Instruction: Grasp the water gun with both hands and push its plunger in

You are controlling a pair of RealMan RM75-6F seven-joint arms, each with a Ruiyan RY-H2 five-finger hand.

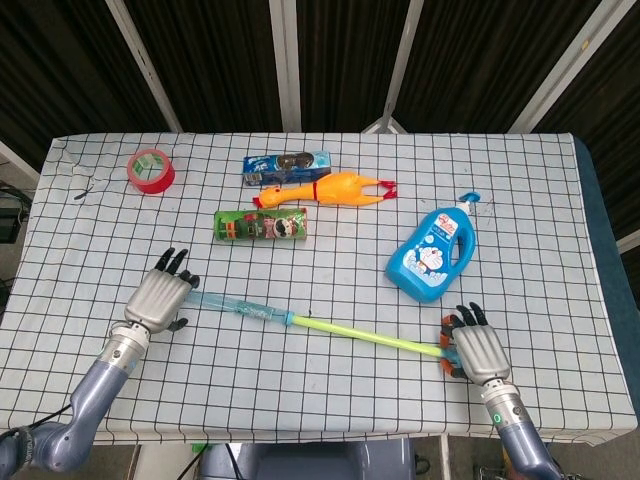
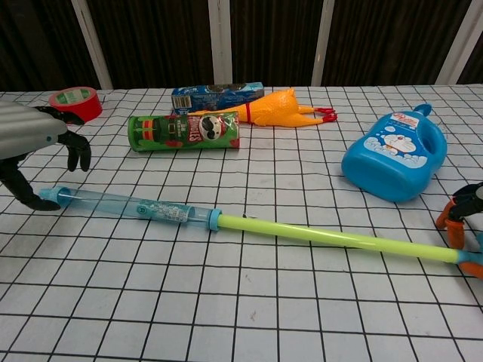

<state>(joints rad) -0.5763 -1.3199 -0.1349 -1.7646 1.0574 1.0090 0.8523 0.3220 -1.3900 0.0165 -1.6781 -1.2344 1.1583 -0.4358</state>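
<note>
The water gun lies across the near part of the checked table, with a clear blue barrel (image 1: pixel 240 306) (image 2: pixel 136 205) and a long yellow-green plunger rod (image 1: pixel 365 335) (image 2: pixel 332 237) drawn out to the right. My left hand (image 1: pixel 160 295) (image 2: pixel 30 136) hovers over the barrel's left tip. Its fingers are spread and curved above the tip and its thumb is beside it, not closed. My right hand (image 1: pixel 478 350) (image 2: pixel 464 204) covers the rod's blue end handle (image 1: pixel 447 322) (image 2: pixel 469 264), with its dark fingers curled around it.
Behind the gun are a green chips can (image 1: pixel 262 225), a yellow rubber chicken (image 1: pixel 330 190) and a blue biscuit box (image 1: pixel 287 166). A red tape roll (image 1: pixel 150 170) sits far left. A blue detergent bottle (image 1: pixel 432 255) lies just beyond my right hand.
</note>
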